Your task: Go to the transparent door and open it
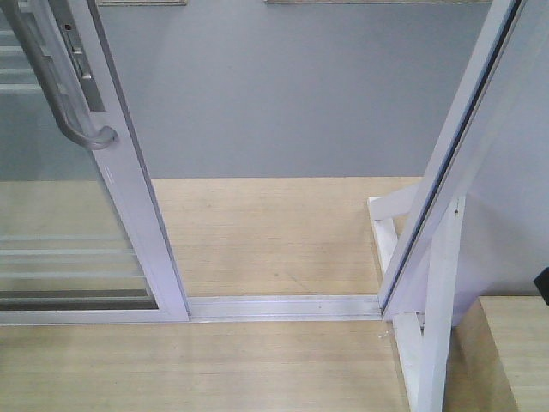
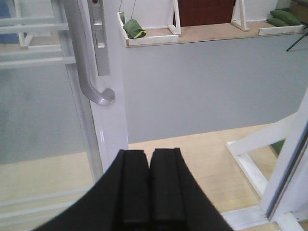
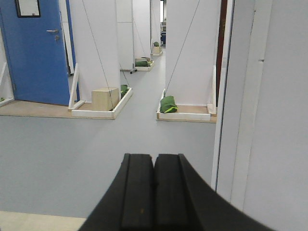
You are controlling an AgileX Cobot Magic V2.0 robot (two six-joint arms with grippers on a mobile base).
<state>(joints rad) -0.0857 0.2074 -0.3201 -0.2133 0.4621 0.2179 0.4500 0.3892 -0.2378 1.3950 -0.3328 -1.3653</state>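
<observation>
The transparent door (image 1: 77,215) stands left of the floor track (image 1: 283,305), its curved grey handle (image 2: 89,72) well ahead of the clenched left gripper (image 2: 149,185). The right gripper (image 3: 154,190) is also clenched, empty.

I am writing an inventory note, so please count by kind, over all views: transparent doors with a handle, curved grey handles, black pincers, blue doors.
Transparent door: 1
Curved grey handle: 1
Black pincers: 2, the left pincer and the right pincer, both shut
Blue door: 1
Total: 5
</observation>
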